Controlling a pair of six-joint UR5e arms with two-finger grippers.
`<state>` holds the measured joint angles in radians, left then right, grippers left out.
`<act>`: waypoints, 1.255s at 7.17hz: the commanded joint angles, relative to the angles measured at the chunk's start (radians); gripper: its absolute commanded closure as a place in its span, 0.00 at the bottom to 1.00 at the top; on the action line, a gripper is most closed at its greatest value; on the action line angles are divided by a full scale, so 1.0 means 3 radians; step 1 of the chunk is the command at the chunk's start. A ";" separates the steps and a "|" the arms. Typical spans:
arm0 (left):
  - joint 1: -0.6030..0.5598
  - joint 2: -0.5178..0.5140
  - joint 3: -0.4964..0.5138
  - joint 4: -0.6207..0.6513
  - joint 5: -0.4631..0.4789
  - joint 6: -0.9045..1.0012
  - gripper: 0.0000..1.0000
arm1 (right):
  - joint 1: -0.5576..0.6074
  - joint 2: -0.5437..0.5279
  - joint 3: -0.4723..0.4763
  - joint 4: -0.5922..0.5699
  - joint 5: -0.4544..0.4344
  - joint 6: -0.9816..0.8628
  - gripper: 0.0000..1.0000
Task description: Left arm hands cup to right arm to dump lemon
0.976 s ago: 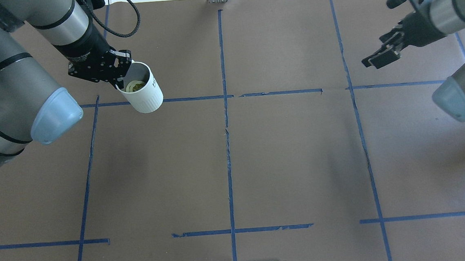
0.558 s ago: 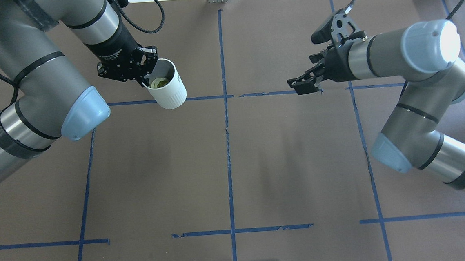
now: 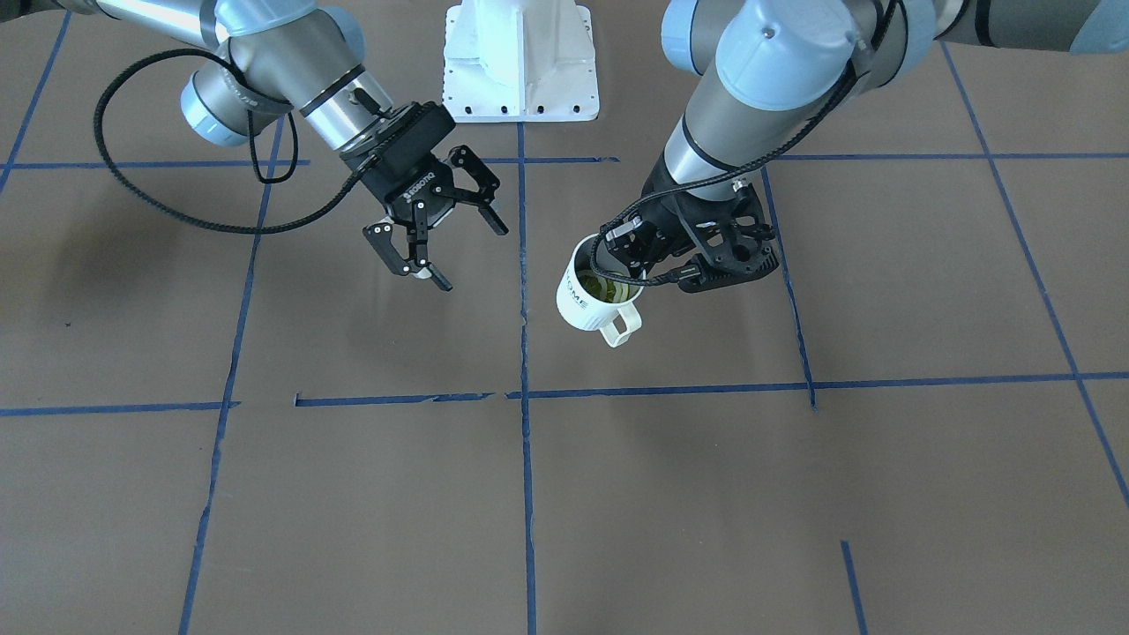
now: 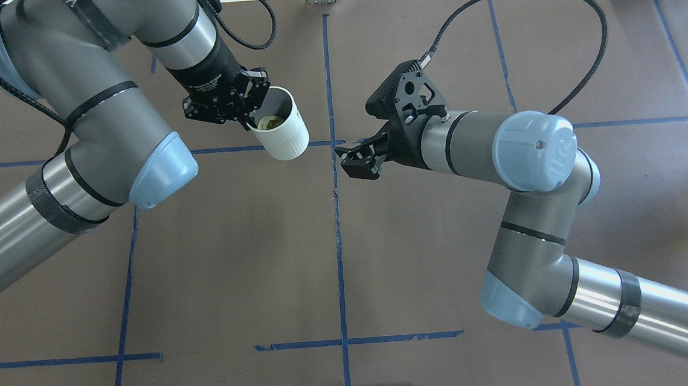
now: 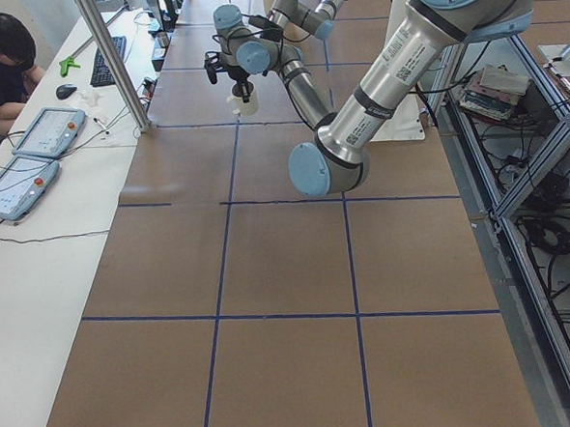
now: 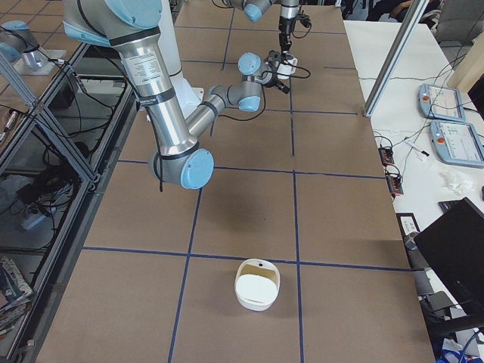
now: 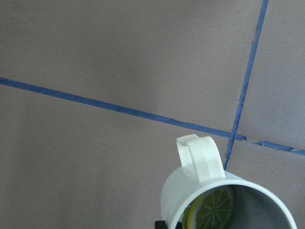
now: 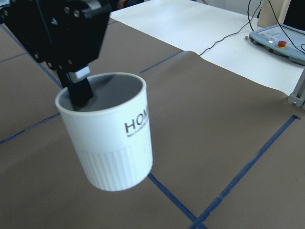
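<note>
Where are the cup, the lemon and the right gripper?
cup point(image 4: 287, 137): overhead view, on its white outer wall.
lemon point(image 7: 214, 210): left wrist view, on the slice inside the cup.
right gripper point(image 3: 474, 258): front-facing view, midway between its open fingertips.

Brown table point(image 4: 432, 241) (blue-taped), white bowl point(image 6: 257, 286)

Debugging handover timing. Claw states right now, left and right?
Left claw: shut on the cup, gripping its rim.
Right claw: open, empty, not touching the cup.

cup point(image 4: 282, 135) nearer centre; right gripper point(image 4: 357, 160) closer
</note>
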<state>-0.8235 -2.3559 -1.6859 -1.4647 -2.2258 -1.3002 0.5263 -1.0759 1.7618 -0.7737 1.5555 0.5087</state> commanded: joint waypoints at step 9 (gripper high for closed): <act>0.0229 -0.0185 -0.0066 -0.0077 -0.0015 -0.0344 1.00 | -0.0328 0.0089 -0.0013 -0.0008 -0.0573 -0.0039 0.01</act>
<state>-0.7606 -2.4100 -1.7019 -1.4821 -2.2295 -1.3914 0.4281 -1.0490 1.7585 -0.7751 1.3837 0.4970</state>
